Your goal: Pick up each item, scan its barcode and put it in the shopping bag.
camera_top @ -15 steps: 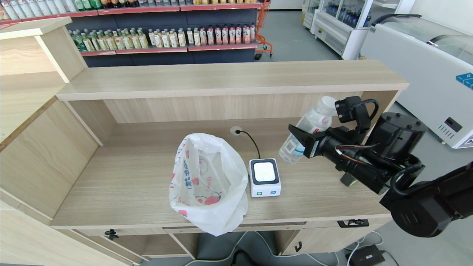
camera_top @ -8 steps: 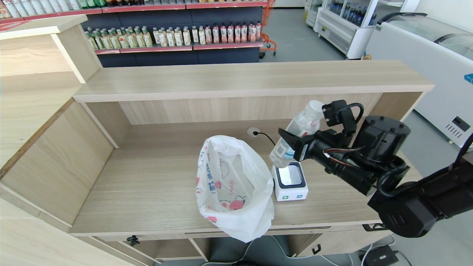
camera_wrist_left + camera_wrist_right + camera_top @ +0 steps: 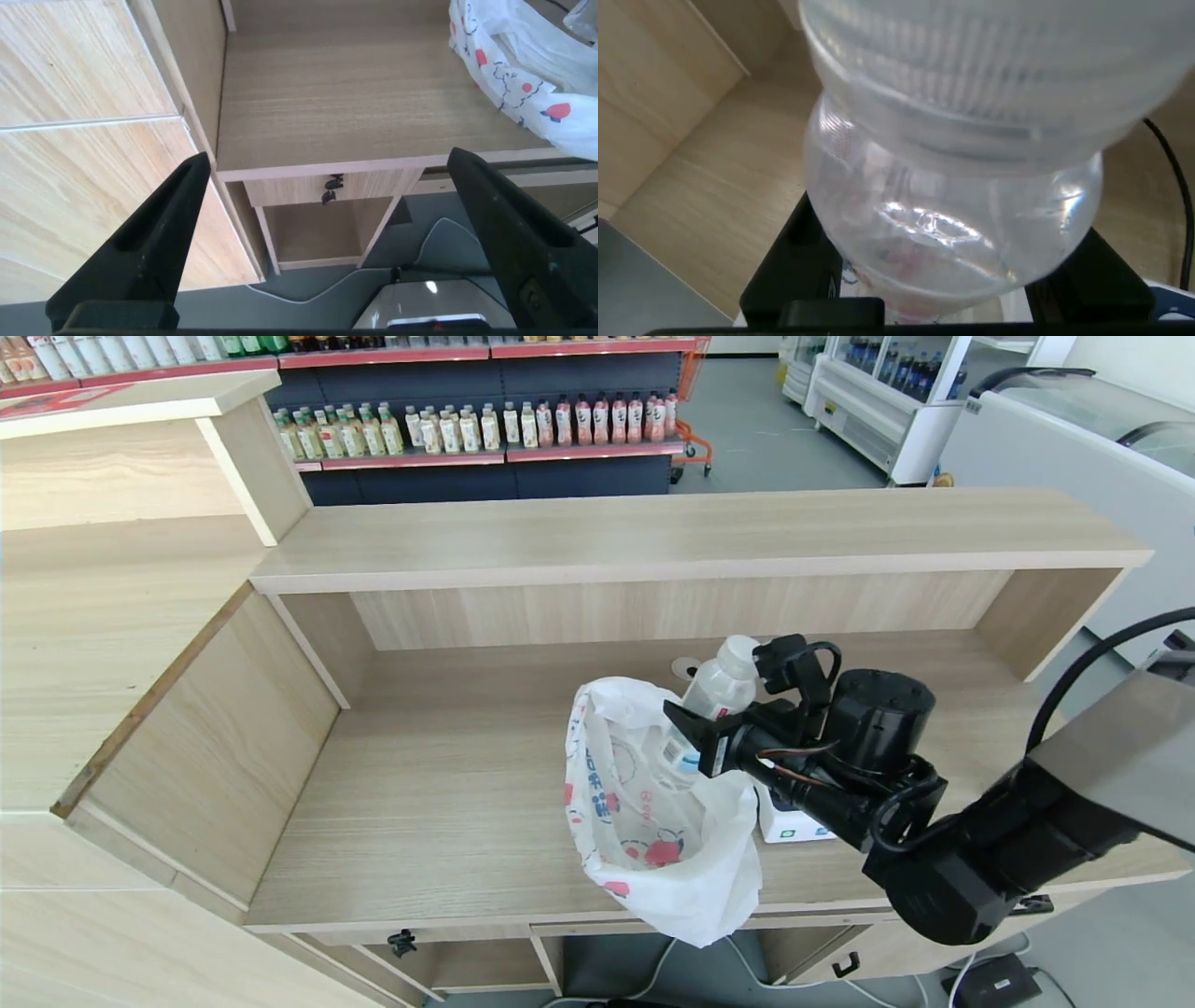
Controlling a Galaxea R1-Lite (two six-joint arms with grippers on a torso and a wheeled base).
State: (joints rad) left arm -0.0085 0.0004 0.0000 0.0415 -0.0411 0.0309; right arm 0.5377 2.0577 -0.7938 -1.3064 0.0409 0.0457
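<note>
The head view looks over a shop. Long shelves at the back hold rows of small drink bottles, and a big white freezer with a round glass lid stands off to the right.

The desk is made of pale wood with thin lines in it. It has a high back wall and a raised top ledge. The left wrist view shows the desk from above its front edge, with an open space under it and a small dark key in the front board.

The shopping bag stands at the front of the desk with its mouth wide open. It is thin, crinkly white plastic with red and black pictures. A corner of the bag also shows in the left wrist view.

The left tool hangs near the desk's front edge, well apart from the bag, with its two black fingers spread wide and nothing between them.

The right tool is closed around the bottle. The bottle is tilted above the bag's mouth, cap end up and toward the back wall. The right wrist view shows the bottle up close: clear, round and ribbed, with the tool's black fingers on both sides of it.

A small white scanner sits just beside the bag, partly hidden by the right arm.
</note>
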